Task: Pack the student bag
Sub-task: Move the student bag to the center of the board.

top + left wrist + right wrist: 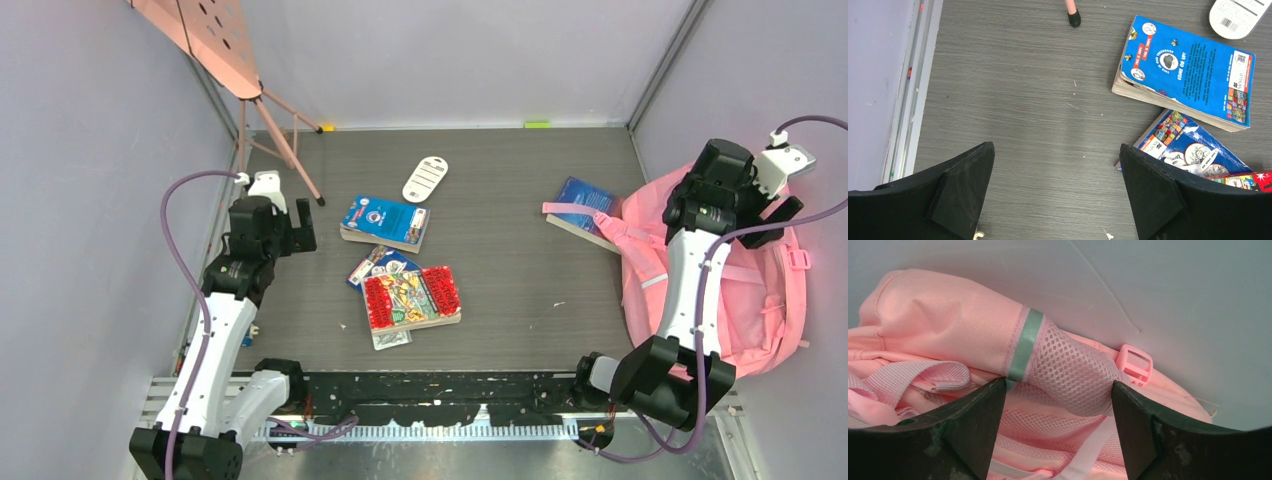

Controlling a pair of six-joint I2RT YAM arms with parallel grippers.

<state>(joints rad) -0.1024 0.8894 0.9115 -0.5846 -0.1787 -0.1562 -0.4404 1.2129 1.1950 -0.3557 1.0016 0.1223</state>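
I see the backpack slumped at the right edge of the overhead frame, against the wall, with one pink strap trailing left across a blue book. The right gripper sits over the bag's upper part. In its wrist view the fingers are spread wide on either side of a bulging mesh side pocket, just below a pale green band. A pink buckle shows to the right. Whether the pads actually press the mesh I cannot tell from this angle.

The left gripper hangs at centre left of the overhead frame, fingers spread with only bare grey table between them. In the upper right of its wrist view lies a thick blue paperback. Below that is a second blue book, tucked under a red-covered one at the overhead centre. A white card lies above them.
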